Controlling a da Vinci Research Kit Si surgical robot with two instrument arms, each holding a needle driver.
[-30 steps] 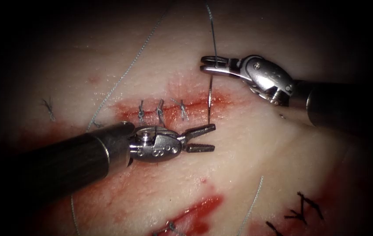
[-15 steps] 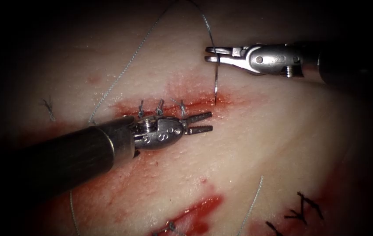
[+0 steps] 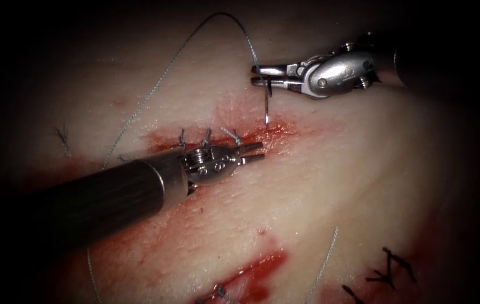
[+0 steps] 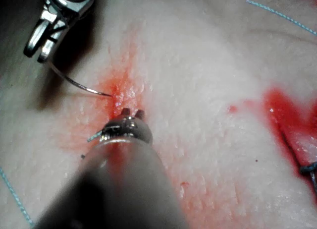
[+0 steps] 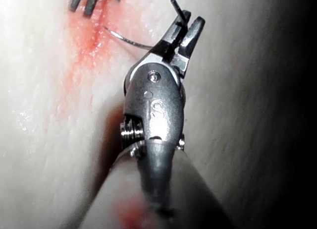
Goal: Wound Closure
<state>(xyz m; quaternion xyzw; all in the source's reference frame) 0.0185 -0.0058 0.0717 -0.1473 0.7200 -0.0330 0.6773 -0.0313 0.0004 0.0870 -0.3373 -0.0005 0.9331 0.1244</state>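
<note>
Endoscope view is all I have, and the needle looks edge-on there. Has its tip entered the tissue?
Observer: Left wrist view: the needle shows its curve bare, tip just meeting the tissue at the red fluid.
Operator: Where is it gripped?
Observer: Right wrist view: the right tool clamps it near the thread end.
Operator: Left tool?
Observer: Left wrist view: the left tool has its fingers slightly apart, holding nothing, close beside the tip.

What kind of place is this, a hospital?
More likely a practice bench than a hospital: the tissue is a pale slab with a stitched cut, and two robot tools work it. The right tool holds a curved needle; the left tool holds nothing.
</note>
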